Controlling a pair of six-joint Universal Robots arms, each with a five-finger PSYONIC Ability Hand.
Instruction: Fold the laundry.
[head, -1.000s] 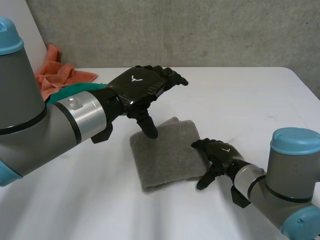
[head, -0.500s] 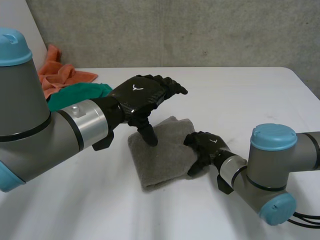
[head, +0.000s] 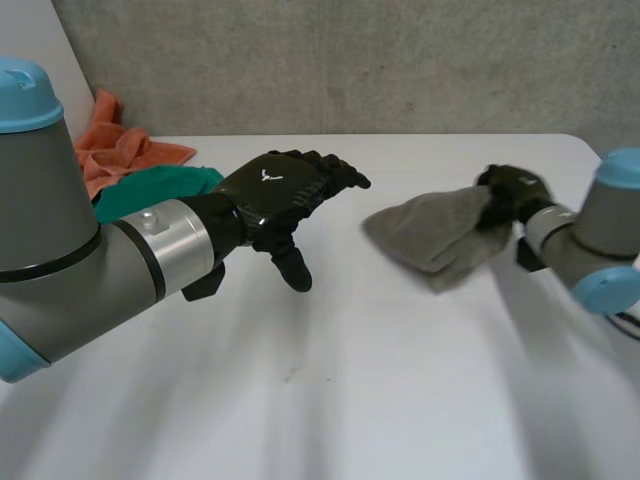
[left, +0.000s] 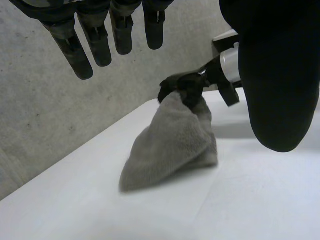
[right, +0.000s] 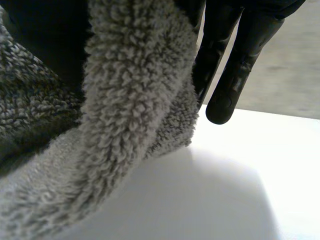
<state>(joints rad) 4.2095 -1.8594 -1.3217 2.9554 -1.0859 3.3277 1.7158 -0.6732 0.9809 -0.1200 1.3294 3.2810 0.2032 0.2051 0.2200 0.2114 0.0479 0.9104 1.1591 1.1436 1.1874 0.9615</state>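
A folded grey towel (head: 432, 235) hangs bunched from my right hand (head: 512, 192), which is shut on its right end at the table's right side. In the left wrist view the same grey towel (left: 172, 145) droops from that hand (left: 182, 87) with its lower edge on the table. Close up, the towel's (right: 125, 100) pile is gripped in my right hand, fingers (right: 235, 70) showing beside it. My left hand (head: 275, 190) hovers open over the middle of the table, fingers straight (left: 95, 37), apart from the towel.
An orange cloth (head: 115, 150) and a green cloth (head: 150, 190) lie at the table's back left, partly behind my left arm. A concrete wall (head: 350, 60) runs behind the white table (head: 350, 400).
My right hand closed on the towel's right edge and dragged it from the middle of the table to the right, lifting that end. My left hand stayed open, roughly in place.
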